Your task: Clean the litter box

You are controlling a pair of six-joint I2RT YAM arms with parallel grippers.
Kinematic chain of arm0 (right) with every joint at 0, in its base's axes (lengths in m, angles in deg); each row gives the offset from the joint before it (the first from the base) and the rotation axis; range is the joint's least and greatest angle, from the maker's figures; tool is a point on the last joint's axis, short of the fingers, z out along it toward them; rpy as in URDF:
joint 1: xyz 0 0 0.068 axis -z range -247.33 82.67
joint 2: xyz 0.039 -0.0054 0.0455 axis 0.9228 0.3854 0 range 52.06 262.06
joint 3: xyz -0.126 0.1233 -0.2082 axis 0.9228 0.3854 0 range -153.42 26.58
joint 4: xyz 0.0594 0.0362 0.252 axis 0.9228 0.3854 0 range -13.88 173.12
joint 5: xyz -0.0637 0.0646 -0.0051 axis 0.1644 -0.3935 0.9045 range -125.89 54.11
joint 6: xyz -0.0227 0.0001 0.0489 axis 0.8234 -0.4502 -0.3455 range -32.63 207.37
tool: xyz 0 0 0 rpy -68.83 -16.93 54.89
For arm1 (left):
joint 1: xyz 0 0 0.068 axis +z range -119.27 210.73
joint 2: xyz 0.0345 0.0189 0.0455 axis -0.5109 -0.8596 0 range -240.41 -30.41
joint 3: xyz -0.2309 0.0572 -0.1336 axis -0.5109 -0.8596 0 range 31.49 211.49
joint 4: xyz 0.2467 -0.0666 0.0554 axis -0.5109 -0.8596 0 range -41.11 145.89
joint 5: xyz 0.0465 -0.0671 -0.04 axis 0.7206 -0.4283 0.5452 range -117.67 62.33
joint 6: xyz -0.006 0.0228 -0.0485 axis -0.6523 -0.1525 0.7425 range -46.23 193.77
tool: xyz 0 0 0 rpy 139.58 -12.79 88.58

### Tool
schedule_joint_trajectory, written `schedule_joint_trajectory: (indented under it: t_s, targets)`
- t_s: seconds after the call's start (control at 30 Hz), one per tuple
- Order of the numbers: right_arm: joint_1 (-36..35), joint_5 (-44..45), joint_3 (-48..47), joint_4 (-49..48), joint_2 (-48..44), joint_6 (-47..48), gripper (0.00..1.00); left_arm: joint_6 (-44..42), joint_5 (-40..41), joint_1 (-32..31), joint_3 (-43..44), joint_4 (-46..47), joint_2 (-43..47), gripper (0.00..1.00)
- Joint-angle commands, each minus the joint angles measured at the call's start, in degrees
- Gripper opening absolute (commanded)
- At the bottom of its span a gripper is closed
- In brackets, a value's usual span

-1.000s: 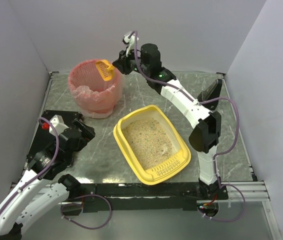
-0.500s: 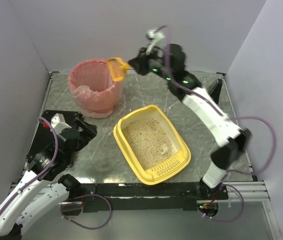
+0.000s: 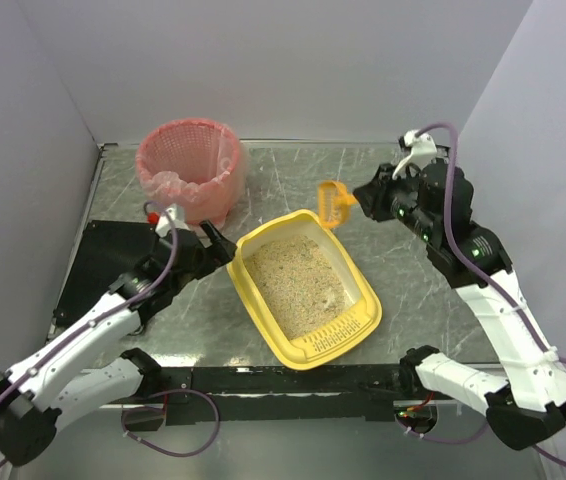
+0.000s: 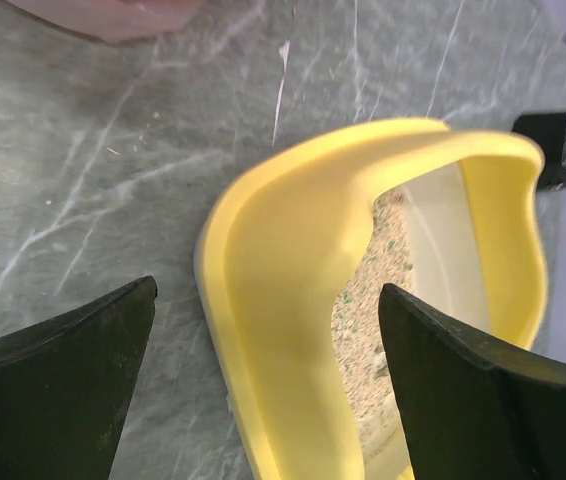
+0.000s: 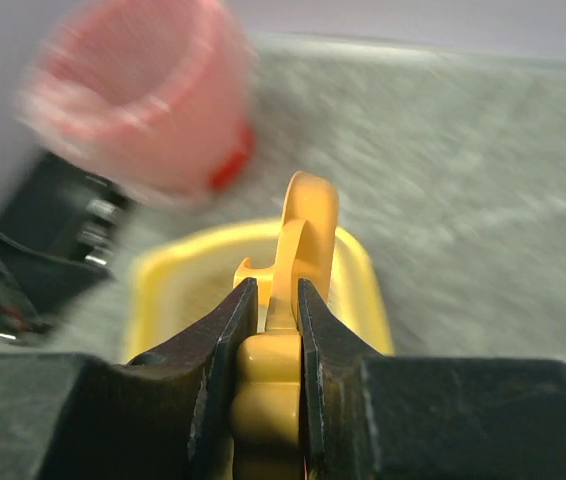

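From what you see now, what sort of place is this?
Probably a robot test cell: bare white walls around a marbled table, two arms mounted at its near edge, a litter box and basket staged on it.

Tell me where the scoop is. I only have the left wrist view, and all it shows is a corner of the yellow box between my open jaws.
Observer: The orange scoop is just past the far corner of the litter box, on the right arm's side.
Operator: Is it lying loose or held?
Observer: Held. The right wrist view shows the right gripper with its jaws shut on the scoop's handle.
Operator: And where's the basket?
Observer: The pink-lined basket stands at the far left of the table, apart from the box.
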Motion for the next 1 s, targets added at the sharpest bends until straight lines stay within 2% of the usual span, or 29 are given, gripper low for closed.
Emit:
schedule_joint_trajectory:
  t_s: [0.0, 0.1, 0.23, 0.33, 0.5, 0.67, 0.77, 0.97]
  targets:
    - [-4.27, 12.16, 1.72, 10.96, -3.28, 9.79, 0.00, -3.78, -5.21, -0.04, 4.05, 6.84, -5.08, 0.97]
    - [-5.85, 7.18, 2.17, 13.25, -1.45, 12.09, 0.00, -3.78, -6.00, -0.05, 5.19, 7.01, -7.72, 0.97]
    - [-9.36, 6.18, 0.86, 15.18, 5.75, 13.14, 0.00, -3.52, -7.93, -0.05, 4.41, 9.12, -8.08, 0.97]
    - [-14.10, 9.77, -0.81, 14.93, 11.47, 13.93, 0.00, -3.52, -8.20, -0.05, 4.93, 8.51, -8.69, 0.97]
    - [-17.81, 15.05, -4.59, 12.12, 19.81, 16.65, 0.00, -3.60, -7.59, -0.13, 5.63, 6.75, -10.36, 0.97]
    - [-23.51, 28.39, -7.32, 11.67, 26.85, 18.24, 0.00, -3.25, -7.24, -0.40, 6.16, 6.49, -13.79, 0.97]
    - [-25.01, 32.54, -7.06, 10.80, 29.23, 18.59, 0.00, -2.99, -6.80, -0.48, 6.60, 6.05, -15.11, 0.97]
    - [-25.19, 33.43, -8.46, 9.74, 34.67, 18.68, 0.00, -2.99, -6.18, -0.57, 6.42, 6.14, -16.08, 0.97]
